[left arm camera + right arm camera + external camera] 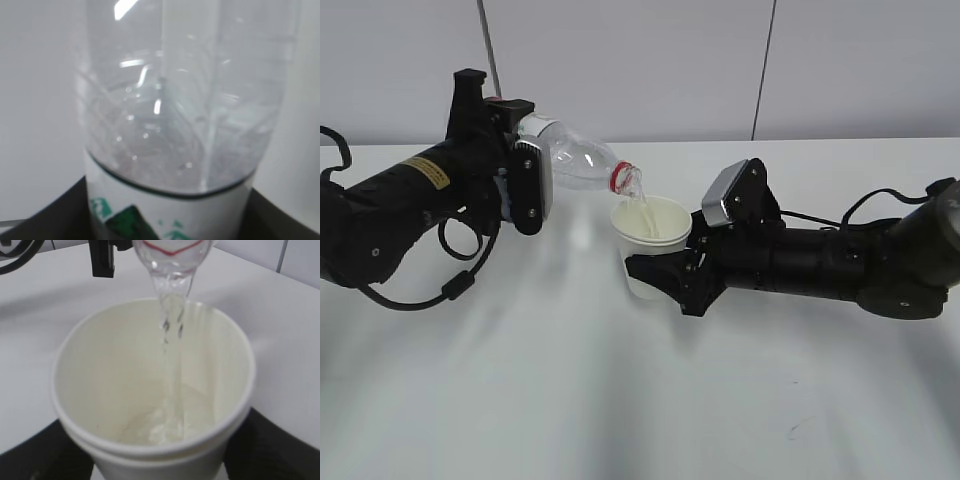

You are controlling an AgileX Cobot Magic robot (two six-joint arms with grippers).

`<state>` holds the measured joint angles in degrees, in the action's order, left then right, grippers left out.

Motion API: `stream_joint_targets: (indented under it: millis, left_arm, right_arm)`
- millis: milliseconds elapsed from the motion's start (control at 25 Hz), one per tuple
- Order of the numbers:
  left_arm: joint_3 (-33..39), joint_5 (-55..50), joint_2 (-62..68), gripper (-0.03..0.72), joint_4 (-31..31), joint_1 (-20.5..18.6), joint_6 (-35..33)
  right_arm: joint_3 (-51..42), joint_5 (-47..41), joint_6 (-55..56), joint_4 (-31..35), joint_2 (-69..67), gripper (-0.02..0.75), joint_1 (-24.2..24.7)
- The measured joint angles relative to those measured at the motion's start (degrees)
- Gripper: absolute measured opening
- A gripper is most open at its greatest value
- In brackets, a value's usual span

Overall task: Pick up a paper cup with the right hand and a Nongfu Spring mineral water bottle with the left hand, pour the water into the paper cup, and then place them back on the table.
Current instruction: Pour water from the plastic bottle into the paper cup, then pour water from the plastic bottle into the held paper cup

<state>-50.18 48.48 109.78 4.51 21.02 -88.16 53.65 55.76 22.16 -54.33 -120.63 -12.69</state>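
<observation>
Nongfu Spring mineral water bottle (575, 160): clear plastic, red neck ring, uncapped; tilted nearly horizontal, mouth down over the cup. Water (171, 330): thin clear stream falling into the cup, pooling at its bottom. Paper cup (649, 240): white, cream inside, upright, above the table (620, 400).

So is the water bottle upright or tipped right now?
Tipped: the water bottle lies near-horizontal, mouth angled down, water streaming into the paper cup.

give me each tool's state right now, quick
Left tool: closed on the Nongfu Spring mineral water bottle, tipped and pouring.
Right tool: closed on the paper cup, held under the stream.
</observation>
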Motion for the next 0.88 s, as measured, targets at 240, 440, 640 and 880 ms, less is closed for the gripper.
stream_joint_targets:
  millis: [240,440,640,880]
  left_arm:
    - [0.00,0.04,0.00,0.412,0.00,0.00,-0.41]
    - [0.00,0.04,0.00,0.412,0.00,0.00,-0.59]
    - [0.00,0.04,0.00,0.412,0.00,0.00,-0.63]
    - [0.00,0.06,0.00,0.412,0.00,0.00,-0.63]
  right_arm:
    - [0.00,-0.21,0.00,0.00,0.00,0.507,0.00]
    - [0.00,-0.21,0.00,0.00,0.00,0.507,0.00]
    - [0.00,-0.30,0.00,0.00,0.00,0.507,0.00]
    - [0.00,-0.30,0.00,0.00,0.00,0.507,0.00]
